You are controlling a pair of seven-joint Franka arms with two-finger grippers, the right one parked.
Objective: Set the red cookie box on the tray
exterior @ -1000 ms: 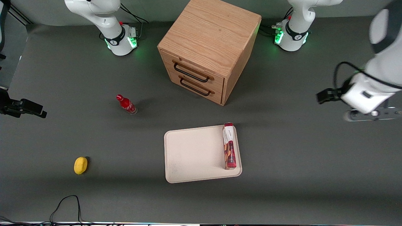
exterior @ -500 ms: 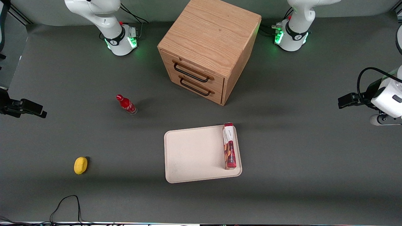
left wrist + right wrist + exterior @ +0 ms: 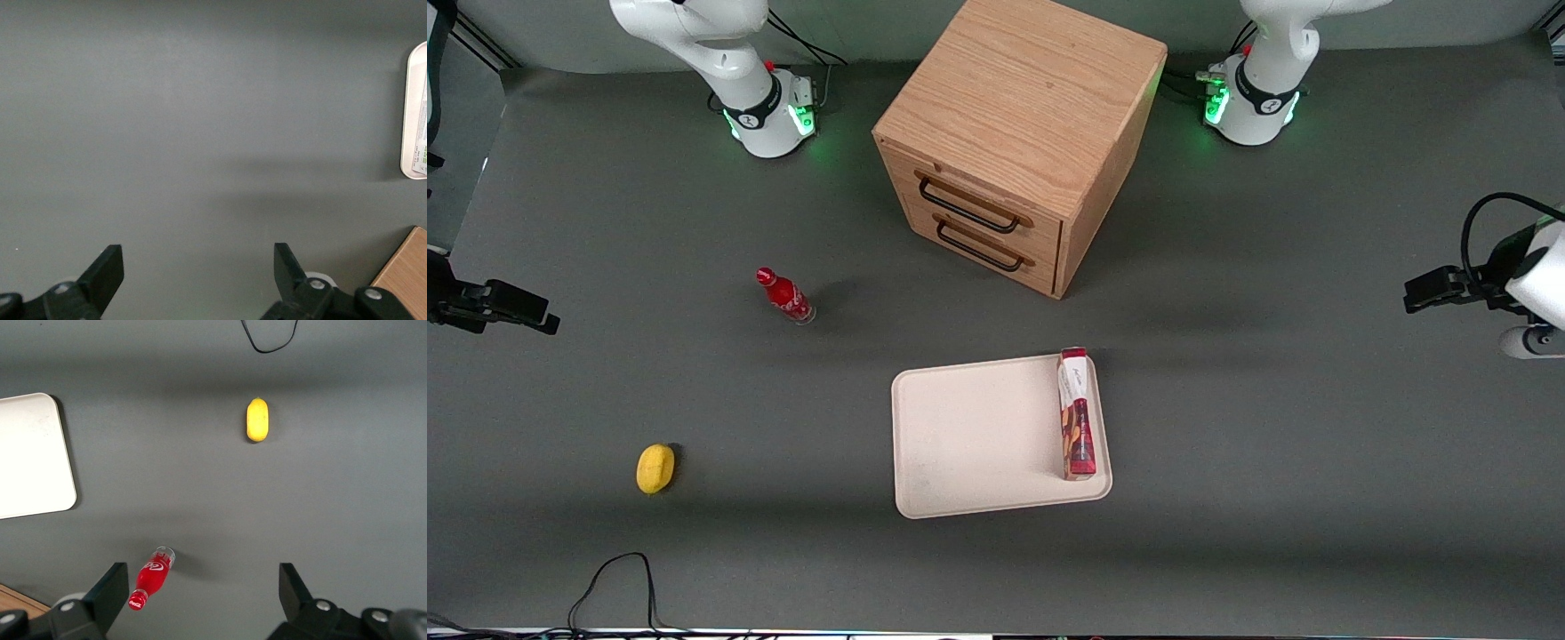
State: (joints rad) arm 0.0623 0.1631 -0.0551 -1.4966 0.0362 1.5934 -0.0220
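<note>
The red cookie box (image 3: 1077, 413) lies flat on the cream-white tray (image 3: 978, 436), along the tray's edge toward the working arm's end, with its white label end pointing to the drawer cabinet. In the left wrist view only the tray's rim (image 3: 408, 120) and a strip of the box's white label (image 3: 421, 130) show. My left gripper (image 3: 198, 257) is open with nothing between its fingers, over bare grey table. In the front view the gripper (image 3: 1529, 341) hangs far from the tray, at the working arm's end of the table.
A wooden two-drawer cabinet (image 3: 1018, 142) stands farther from the front camera than the tray; its corner (image 3: 407, 273) shows in the left wrist view. A small red soda bottle (image 3: 784, 296) and a yellow lemon (image 3: 655, 468) sit toward the parked arm's end. A black cable (image 3: 618, 578) lies near the table's front edge.
My left arm has drawn farther away from the tray toward its own end of the table. The red cookie box stays where it was on the tray.
</note>
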